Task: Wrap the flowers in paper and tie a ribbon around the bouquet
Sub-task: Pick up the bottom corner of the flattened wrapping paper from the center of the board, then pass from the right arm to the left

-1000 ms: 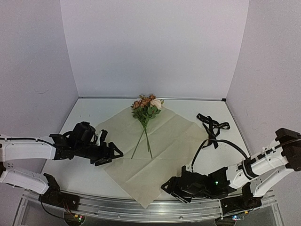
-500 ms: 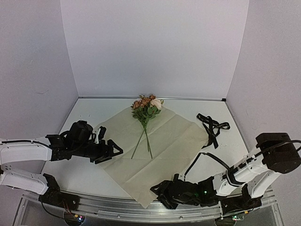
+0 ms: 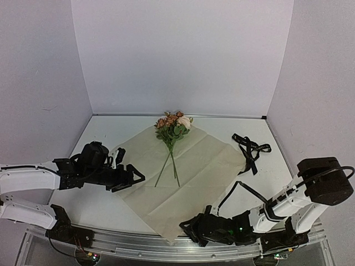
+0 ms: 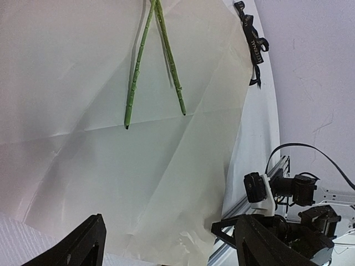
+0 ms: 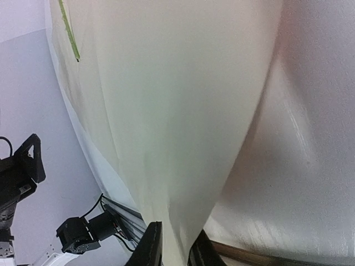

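Right jaws pinch the near corner of the paper (image 3: 205,160), left jaws stand wide apart over its left corner, flowers (image 3: 173,126) lie on the sheet beyond both.

Soft, even light; sharp overview, smeared close-up.
The top view is bright and diffuse, with only faint shadows on the white table (image 3: 100,205); the walls (image 3: 183,55) lean outward toward the frame's edges. The left wrist view is crisp, though the pale paper (image 4: 111,111) is nearly washed out. The right wrist view is blurred up close, with a dull sheen on the table at right.
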You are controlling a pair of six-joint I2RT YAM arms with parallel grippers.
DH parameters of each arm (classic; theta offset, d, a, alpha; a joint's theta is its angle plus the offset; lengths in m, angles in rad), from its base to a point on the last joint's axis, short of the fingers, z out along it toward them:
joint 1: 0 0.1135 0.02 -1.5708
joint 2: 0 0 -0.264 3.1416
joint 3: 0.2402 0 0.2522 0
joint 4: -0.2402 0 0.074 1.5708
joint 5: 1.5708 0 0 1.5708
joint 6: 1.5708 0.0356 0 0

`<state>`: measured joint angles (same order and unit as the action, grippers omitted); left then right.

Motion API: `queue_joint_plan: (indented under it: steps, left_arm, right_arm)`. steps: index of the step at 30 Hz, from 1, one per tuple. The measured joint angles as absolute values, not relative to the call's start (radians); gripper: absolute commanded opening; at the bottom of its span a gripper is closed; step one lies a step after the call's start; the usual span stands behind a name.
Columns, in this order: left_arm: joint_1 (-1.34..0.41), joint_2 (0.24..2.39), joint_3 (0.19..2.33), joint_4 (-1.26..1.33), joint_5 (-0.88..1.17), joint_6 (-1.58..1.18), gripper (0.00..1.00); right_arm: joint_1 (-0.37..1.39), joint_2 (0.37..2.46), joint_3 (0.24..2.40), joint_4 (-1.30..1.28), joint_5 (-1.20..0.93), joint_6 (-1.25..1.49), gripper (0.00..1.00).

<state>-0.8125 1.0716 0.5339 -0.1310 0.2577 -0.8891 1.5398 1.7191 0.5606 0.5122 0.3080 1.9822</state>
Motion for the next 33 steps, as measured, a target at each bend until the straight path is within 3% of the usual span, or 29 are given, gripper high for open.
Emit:
queue_joint_plan:
  steps: [2,18,33]
  left_arm:
    - [-0.819,1.067,0.534,-0.131,0.26,-0.875,0.81]
    - [-1.01,1.069,0.63,-0.099,0.26,-0.623,0.76]
    - [-1.019,1.164,0.747,-0.13,0.234,-0.392,0.74]
  right_arm:
    - [1.54,1.718,0.561,0.515,0.323,1.975,0.0]
    - [1.492,1.667,0.672,0.488,0.378,1.929,0.0]
    - [1.313,1.633,0.768,0.423,0.345,1.913,0.0]
